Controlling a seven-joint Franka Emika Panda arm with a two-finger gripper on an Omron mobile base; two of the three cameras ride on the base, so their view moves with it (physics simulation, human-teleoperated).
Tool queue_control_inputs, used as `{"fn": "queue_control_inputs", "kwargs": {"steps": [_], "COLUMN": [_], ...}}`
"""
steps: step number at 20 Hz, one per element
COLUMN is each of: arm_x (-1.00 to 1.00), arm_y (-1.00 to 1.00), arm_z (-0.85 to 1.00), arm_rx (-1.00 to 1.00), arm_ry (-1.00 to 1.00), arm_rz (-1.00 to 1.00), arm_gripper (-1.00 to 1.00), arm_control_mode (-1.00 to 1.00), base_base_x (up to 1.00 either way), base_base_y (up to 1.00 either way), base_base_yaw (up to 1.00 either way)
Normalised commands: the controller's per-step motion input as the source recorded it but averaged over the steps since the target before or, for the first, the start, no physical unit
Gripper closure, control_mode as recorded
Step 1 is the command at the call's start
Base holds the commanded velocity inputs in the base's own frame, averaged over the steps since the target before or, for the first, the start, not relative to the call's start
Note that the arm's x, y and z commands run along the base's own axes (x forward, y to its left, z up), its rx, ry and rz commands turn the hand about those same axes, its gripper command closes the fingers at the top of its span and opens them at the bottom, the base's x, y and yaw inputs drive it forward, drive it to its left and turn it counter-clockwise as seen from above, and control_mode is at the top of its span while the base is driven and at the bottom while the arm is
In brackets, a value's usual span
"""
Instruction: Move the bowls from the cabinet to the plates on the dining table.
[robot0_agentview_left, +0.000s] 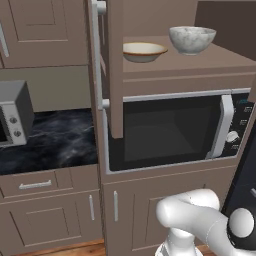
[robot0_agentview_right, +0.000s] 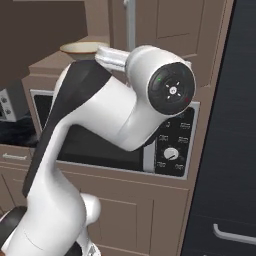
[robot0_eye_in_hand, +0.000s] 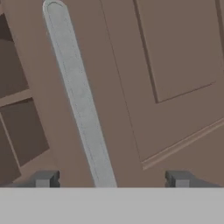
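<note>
Both bowls sit on the open cabinet shelf (robot0_agentview_left: 200, 62): marbled bowl (robot0_agentview_left: 192, 39) to the right, cream bowl (robot0_agentview_left: 144, 51) just left of it, apart, both upright. Cabinet door (robot0_agentview_left: 115, 70) swung open, seen edge-on, grey bar handle (robot0_eye_in_hand: 81, 100) on it. Built-in microwave (robot0_agentview_left: 175, 130) under the shelf. Gripper (robot0_eye_in_hand: 113, 178) released, fingertips wide apart, handle between them, not gripped. Small grey microwave (robot0_agentview_left: 15, 112) on the marble counter (robot0_agentview_left: 55, 140) at left.

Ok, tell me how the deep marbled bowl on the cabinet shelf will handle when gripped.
The marbled bowl looks glazed, so probably slippery and breakable. Its narrow foot under a wide rim suggests it could tip if nudged. The cream bowl sits close beside it, so a sideways push may knock them together.
</note>
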Motion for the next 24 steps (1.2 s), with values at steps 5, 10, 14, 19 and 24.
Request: {"fn": "queue_control_inputs", "kwargs": {"steps": [5,10,14,19,24], "arm_x": [-0.45,-0.23,-0.21,-0.19,-0.12], "arm_y": [0.15,0.49,0.53,0.47,0.36], "arm_z": [0.0,-0.01,0.0,0.0,0.0], "arm_rx": [0.0,-0.01,0.0,0.0,0.0], "arm_ry": [-0.19,-0.18,-0.18,-0.17,-0.18], "arm_rz": [0.0,-0.03,-0.04,-0.07,-0.12], "arm_gripper": [-1.0,-1.0,-1.0,-1.0,-1.0], "arm_control_mode": [-1.0,-1.0,-1.0,-1.0,-1.0], "base_base_x": [0.0,0.0,0.0,0.0,0.0], "base_base_y": [0.0,0.0,0.0,0.0,0.0], "base_base_yaw": [0.0,0.0,0.0,0.0,0.0]}}
